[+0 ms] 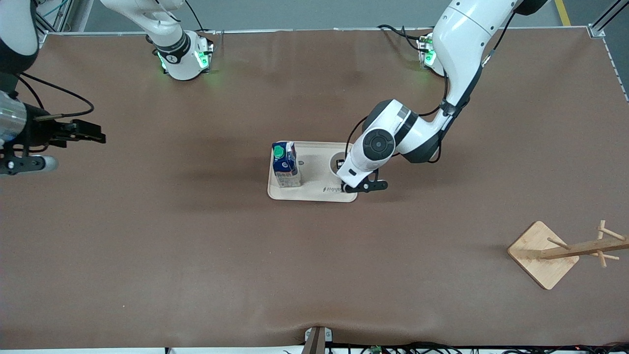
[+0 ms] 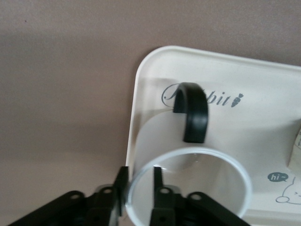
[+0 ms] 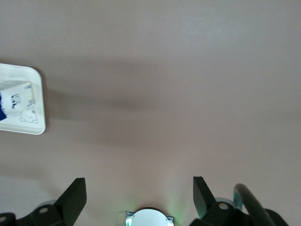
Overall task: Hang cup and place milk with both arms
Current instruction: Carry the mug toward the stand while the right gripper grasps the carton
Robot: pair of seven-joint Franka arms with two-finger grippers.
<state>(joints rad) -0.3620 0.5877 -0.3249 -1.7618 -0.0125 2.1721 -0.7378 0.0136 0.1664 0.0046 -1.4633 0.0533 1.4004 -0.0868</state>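
Observation:
The cup [image 1: 338, 162], a white mug with a black loop handle [image 2: 194, 113], stands upright on the cream tray [image 1: 319, 194] at its left-arm end. My left gripper [image 1: 342, 173] is down on the cup; in the left wrist view the gripper [image 2: 139, 176] has one finger inside the rim and one outside, closing on the cup's wall [image 2: 188, 155]. The milk [image 1: 286, 164] stands upright on the same tray at the right-arm end, and its side shows in the right wrist view [image 3: 14, 99]. My right gripper [image 1: 93, 133] moves open and empty in the air at the right arm's end of the table [image 3: 138, 181].
A wooden cup rack [image 1: 565, 250] with pegs stands near the front camera at the left arm's end of the table. The tray's corner [image 3: 33, 122] shows in the right wrist view. The brown table [image 1: 196, 246] lies around the tray.

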